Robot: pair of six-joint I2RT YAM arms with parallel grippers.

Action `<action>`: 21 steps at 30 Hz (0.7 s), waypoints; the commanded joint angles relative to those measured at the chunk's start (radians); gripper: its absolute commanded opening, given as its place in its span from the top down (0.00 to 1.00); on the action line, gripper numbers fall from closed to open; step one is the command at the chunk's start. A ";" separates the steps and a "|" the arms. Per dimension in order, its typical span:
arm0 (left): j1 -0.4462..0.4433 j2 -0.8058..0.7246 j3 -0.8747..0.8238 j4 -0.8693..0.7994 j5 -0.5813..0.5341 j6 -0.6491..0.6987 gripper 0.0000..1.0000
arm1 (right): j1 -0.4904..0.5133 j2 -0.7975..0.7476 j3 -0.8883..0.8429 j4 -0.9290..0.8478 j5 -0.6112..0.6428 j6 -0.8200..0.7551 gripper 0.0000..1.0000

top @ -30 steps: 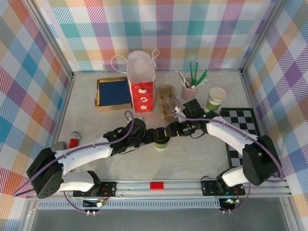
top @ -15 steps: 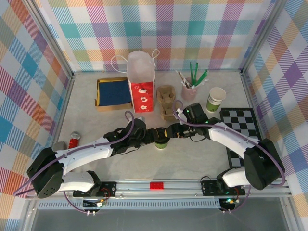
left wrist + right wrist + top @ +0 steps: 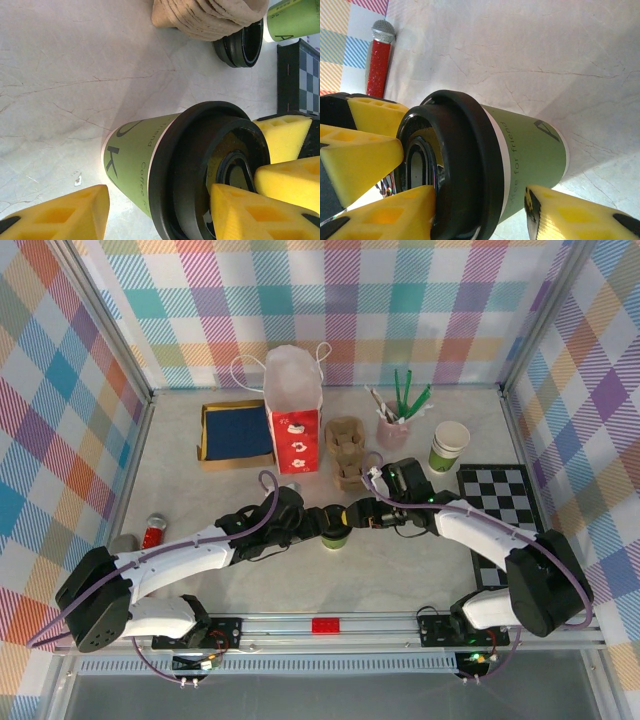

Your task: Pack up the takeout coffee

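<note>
1. Near the middle of the table (image 3: 400, 580), a little closer to its near edge than to its far edge, the takeout coffee (image 3: 335, 533) stands upright, an olive-green body under a round black lid (image 3: 465, 165).
2. From the left-edge side the left hand (image 3: 159, 189) reaches the cup, its jaws parted roughly halfway and the cup between them.
3. In the left wrist view one of its yellow fingers (image 3: 55, 217) lies beside the green body with a sliver of table between. The other overlaps the rim of the lid. I cannot tell whether this hand actually grips the cup.
4. From the right-edge side the right hand (image 3: 481, 189) meets the same cup, its jaws also partway apart. One finger crosses the edge of the lid and the other sits just beside the lower body. I cannot tell whether it is clamped on.
5. Both pairs of yellow fingertips come close together at the lid.
6. At the far edge a red paper bag (image 3: 296, 435) stands upright. A dark blue pad (image 3: 238, 430) lies flat to its left and a pulp cup carrier (image 3: 345, 452) sits just beside it on the right.
7. A loose black lid (image 3: 242, 45) rests just beside the carrier.
8. Toward the far right corner are a pink cup of straws (image 3: 393, 425) and a cream-rimmed green cup stack (image 3: 449, 446).
9. A checkered board (image 3: 505, 485) lies along the right edge.
10. A red microphone (image 3: 380, 62) lies near the left edge.
</note>
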 commanded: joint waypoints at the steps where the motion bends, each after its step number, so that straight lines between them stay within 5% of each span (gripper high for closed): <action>1: 0.005 0.012 -0.015 -0.087 -0.021 0.026 0.45 | 0.013 0.090 -0.080 -0.178 0.165 -0.011 0.51; 21: 0.091 0.134 0.119 -0.079 0.065 0.144 0.45 | 0.047 -0.080 -0.074 -0.224 0.167 0.051 0.50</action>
